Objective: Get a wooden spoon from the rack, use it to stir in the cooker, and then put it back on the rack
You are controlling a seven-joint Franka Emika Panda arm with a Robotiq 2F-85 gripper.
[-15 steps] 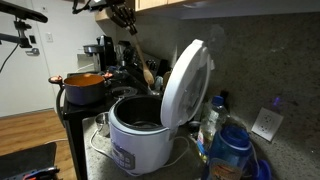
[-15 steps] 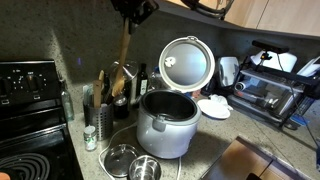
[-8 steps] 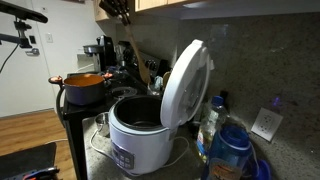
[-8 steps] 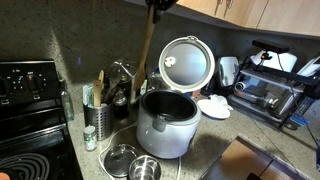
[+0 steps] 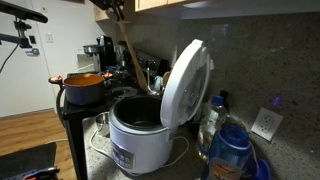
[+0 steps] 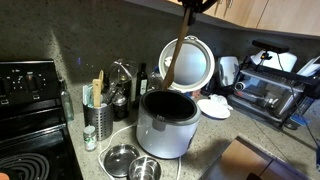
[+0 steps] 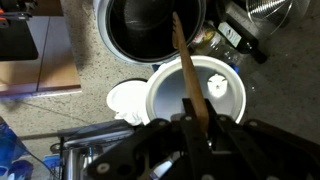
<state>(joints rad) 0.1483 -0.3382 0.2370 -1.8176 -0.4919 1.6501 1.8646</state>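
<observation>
My gripper [image 7: 196, 128] is shut on the handle of the wooden spoon [image 7: 184, 62]. It holds the spoon high under the cabinets in both exterior views [image 5: 112, 8] [image 6: 194, 4]. The spoon [image 6: 176, 50] hangs nearly upright, and its bowl end hovers just above the open white cooker [image 6: 165, 128], in front of the raised lid [image 6: 188, 62]. In an exterior view the spoon [image 5: 128, 48] slants down towards the cooker [image 5: 138, 140]. The wrist view looks down the spoon to the dark inner pot [image 7: 150, 25]. The metal canister [image 6: 121, 98] with upright utensils stands beside the cooker.
An orange pot [image 5: 84, 86] sits on the stove near the cooker. A black stove [image 6: 30, 95], a metal canister [image 6: 99, 118] and round metal lids [image 6: 130, 160] lie on one side. A white dish [image 6: 213, 107] and toaster oven [image 6: 275, 92] stand on the other. Blue bottle [image 5: 230, 150].
My gripper has carried the spoon sideways from above the rack to above the cooker. The spoon's lower end has left the rack and now hangs over the pot.
</observation>
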